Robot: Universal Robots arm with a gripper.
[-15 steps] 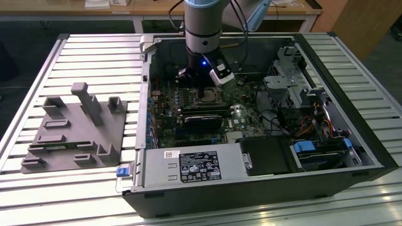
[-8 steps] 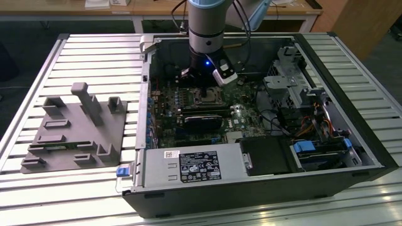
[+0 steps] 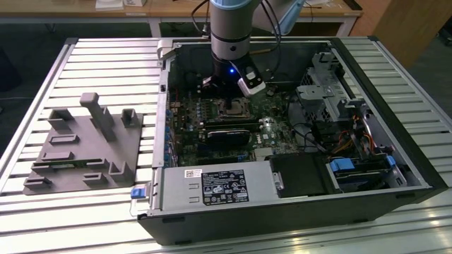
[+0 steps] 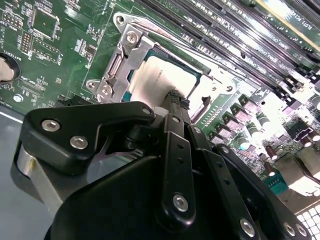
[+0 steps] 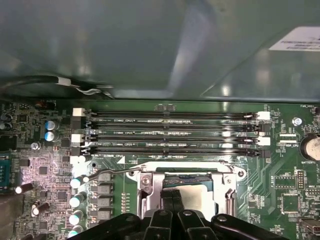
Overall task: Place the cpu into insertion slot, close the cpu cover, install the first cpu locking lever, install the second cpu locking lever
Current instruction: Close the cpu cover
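Inside the open computer case, the insertion slot (image 3: 233, 109) sits on the green board under the arm. My gripper (image 3: 227, 98) hangs just above it. In both wrist views the cpu (image 4: 155, 75) (image 5: 197, 197) lies flat in the slot, its pale metal top showing through the window of the silvery cpu cover (image 4: 127, 52) (image 5: 150, 187), which lies down around it. The black fingers of my gripper (image 4: 179, 95) (image 5: 172, 192) are shut together with nothing between them, their tips at the cpu's top. A thin wire lever (image 5: 107, 173) runs along one side of the socket.
Long memory slots (image 5: 175, 132) run beside the socket. A black card (image 3: 227, 135) lies nearer the camera than the socket, then the labelled power supply (image 3: 211, 185). A drive cage (image 3: 325, 95) and cables fill the exterior view's right. A grey fixture (image 3: 84, 143) stands on the slatted table.
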